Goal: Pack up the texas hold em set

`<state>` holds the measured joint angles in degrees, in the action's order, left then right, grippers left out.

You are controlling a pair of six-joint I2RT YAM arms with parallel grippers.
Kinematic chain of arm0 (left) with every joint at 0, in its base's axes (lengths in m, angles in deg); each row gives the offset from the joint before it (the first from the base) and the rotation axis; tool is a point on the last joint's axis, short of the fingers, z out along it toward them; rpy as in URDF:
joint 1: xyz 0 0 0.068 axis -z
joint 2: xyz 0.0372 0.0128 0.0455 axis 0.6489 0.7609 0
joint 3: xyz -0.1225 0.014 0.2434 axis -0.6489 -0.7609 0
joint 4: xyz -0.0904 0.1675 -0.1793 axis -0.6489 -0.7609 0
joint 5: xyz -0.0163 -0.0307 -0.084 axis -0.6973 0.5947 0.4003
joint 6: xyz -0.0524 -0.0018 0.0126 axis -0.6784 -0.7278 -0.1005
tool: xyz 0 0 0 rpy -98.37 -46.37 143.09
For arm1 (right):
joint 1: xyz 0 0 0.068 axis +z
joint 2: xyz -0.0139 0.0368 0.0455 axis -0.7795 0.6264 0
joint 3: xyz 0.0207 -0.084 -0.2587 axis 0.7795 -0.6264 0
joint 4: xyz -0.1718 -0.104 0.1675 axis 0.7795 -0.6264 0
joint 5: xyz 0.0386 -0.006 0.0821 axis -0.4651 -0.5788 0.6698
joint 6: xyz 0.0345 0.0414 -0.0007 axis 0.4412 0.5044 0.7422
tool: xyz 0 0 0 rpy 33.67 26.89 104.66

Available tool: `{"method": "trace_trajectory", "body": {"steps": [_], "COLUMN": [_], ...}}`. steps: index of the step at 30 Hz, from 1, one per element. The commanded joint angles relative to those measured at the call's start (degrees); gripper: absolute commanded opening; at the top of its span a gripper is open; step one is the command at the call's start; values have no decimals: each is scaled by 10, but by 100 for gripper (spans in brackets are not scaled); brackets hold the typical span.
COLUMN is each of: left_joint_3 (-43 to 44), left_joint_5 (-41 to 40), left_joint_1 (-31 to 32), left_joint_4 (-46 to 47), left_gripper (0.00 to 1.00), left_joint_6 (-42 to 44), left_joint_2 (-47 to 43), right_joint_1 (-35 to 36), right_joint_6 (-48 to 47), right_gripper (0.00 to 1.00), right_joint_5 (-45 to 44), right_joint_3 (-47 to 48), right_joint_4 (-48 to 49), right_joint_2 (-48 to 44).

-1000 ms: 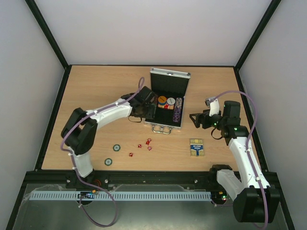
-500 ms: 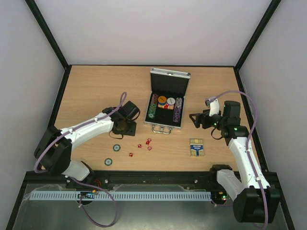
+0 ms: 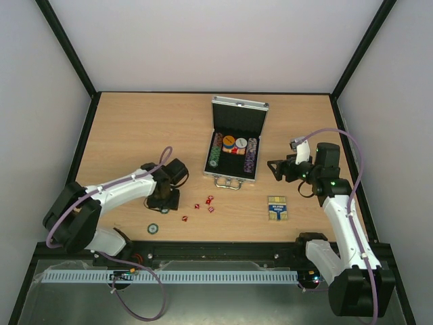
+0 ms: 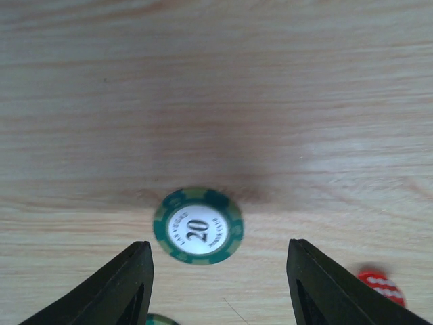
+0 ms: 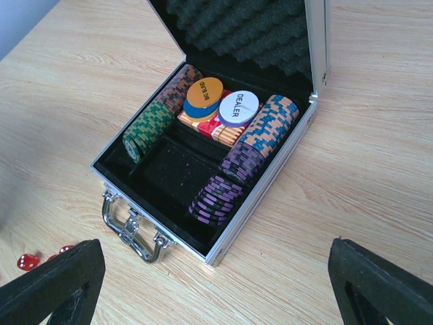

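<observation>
The left gripper (image 3: 164,198) has swung away from the open aluminium case (image 3: 240,118) and now hangs low over a loose green "20" poker chip (image 4: 197,225) lying flat on the table (image 3: 135,128). Its jaws stand partly apart and empty, with the chip framed between them. So the next pick is probably lined up. A second green chip (image 3: 154,228), the red dice (image 3: 209,200) and the card deck box (image 3: 277,208) are also outside the case. The right gripper (image 3: 274,168) has not moved and waits beside the case, jaws wide and empty.
</observation>
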<state>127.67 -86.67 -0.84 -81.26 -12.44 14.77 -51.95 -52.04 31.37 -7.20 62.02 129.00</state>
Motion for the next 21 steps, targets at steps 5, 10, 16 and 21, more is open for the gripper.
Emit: {"method": "trace_trajectory", "body": {"steps": [5, 10, 16, 21], "left_joint_3": [-19, -24, -33, -46], "left_joint_5": [20, 39, 47, 54], "left_joint_1": [-26, -42, -46, -48], "left_joint_4": [-31, -12, 0, 16], "left_gripper": [57, 57, 57, 57], "left_joint_6": [-15, -17, -27, -36], "left_joint_2": [0, 9, 26, 44], "right_joint_1": [-2, -3, -2, -2], "right_joint_6": [-8, -9, -9, -9], "right_gripper": [91, 91, 92, 91], "right_joint_5": [10, 9, 11, 11], "right_joint_3": [1, 1, 1, 2], "right_joint_4": [-7, -7, -7, -8], "right_joint_2": [-6, -10, -9, -12]}}
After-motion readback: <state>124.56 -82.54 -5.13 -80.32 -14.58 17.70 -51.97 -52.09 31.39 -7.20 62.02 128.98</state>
